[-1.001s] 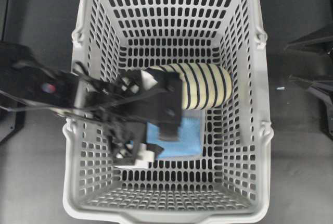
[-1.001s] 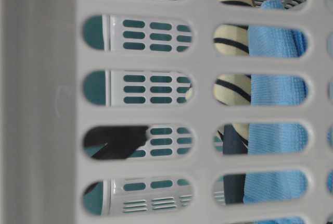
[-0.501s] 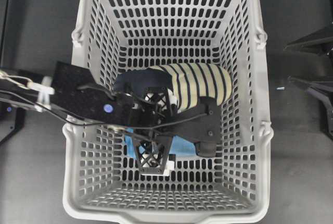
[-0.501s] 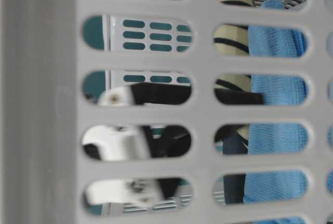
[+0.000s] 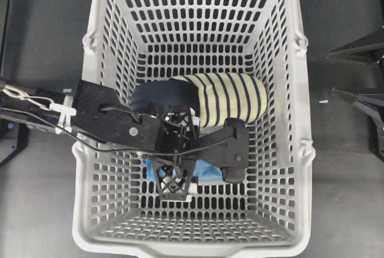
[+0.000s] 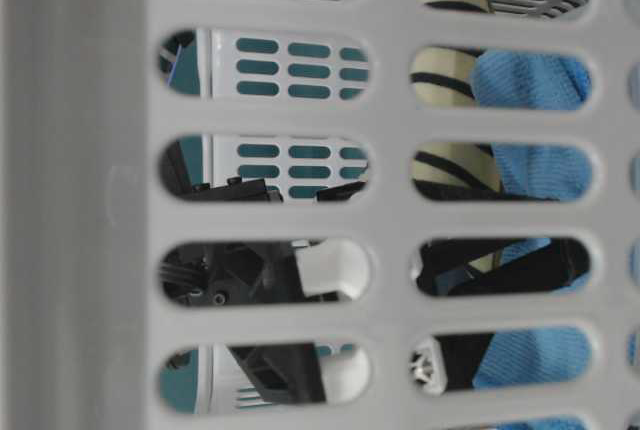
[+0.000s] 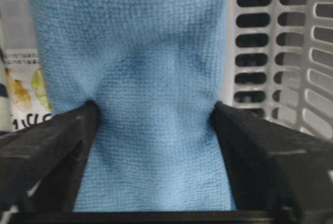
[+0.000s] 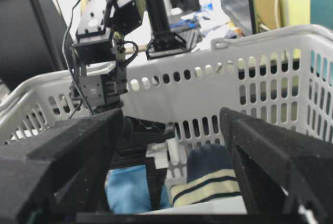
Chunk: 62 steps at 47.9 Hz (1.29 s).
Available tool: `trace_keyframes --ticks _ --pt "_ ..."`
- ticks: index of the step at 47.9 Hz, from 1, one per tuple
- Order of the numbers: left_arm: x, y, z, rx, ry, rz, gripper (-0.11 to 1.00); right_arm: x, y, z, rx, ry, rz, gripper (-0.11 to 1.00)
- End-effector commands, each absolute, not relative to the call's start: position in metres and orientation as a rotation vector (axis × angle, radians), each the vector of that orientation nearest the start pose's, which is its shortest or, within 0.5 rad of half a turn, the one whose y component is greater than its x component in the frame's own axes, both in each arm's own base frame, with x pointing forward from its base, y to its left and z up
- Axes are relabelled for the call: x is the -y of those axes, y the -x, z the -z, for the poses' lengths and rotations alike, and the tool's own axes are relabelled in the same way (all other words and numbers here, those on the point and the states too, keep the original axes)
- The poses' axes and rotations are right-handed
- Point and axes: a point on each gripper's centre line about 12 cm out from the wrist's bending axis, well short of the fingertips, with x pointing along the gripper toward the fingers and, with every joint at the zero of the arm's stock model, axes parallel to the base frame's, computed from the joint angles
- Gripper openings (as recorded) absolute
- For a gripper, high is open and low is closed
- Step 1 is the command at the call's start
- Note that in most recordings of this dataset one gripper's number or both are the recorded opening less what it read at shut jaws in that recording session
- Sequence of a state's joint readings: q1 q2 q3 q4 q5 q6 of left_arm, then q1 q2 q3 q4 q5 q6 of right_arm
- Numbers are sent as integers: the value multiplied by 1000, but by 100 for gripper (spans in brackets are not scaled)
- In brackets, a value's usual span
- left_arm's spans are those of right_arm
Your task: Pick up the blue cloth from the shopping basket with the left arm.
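Note:
The light blue cloth (image 5: 210, 173) lies on the floor of the grey shopping basket (image 5: 300, 120), mostly hidden under the left arm. My left gripper (image 5: 203, 168) is down inside the basket. In the left wrist view its black fingers (image 7: 52, 146) press into both sides of the cloth (image 7: 135, 52), which is pinched narrow between them. Through the basket wall (image 6: 80, 200) the cloth (image 6: 530, 165) looks bunched. My right gripper (image 5: 357, 72) is outside the basket at the right, open and empty (image 8: 171, 146).
A navy and cream-striped fabric roll (image 5: 228, 99) lies just behind the cloth, touching the left arm. A white printed packet (image 7: 21, 88) lies beside the cloth. The basket's slotted walls (image 7: 281, 52) stand close to the gripper.
The left arm has swung and lowered into the basket, and its fingers have come down onto the blue cloth and closed in on it. The cloth has bunched up. The right gripper has not moved.

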<state>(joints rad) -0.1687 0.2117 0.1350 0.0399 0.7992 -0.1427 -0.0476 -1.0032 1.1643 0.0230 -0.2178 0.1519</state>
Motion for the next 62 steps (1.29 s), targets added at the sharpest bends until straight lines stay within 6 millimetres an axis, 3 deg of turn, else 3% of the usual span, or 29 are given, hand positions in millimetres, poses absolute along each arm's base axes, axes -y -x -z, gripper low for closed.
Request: trace_keyframes --ticks 1,5,12,18,28,35,41,62 --pt "75 -446 -202 -1134 -22 68 70 10 -194 -300 70 -170 45 73" --pt "76 -446 -204 -1133 -24 70 51 10 -194 -301 73 -171 46 73" --pt "72 -448 -236 -1062 -21 73 15 10 -194 -300 69 -171 47 73" --pt "72 -450 -273 -989 -12 77 14 10 -193 -300 70 -171 46 73" --pt "70 -440 -362 -890 2 77 14 10 -192 -301 75 -173 46 73" --pt "64 -429 -399 -899 8 64 14 10 -192 -301 75 -173 46 72" --pt "59 -429 -407 -900 14 53 14 10 -192 -300 73 -171 46 72" --pt "58 -429 -404 -911 13 50 14 10 -192 -301 79 -173 46 72"
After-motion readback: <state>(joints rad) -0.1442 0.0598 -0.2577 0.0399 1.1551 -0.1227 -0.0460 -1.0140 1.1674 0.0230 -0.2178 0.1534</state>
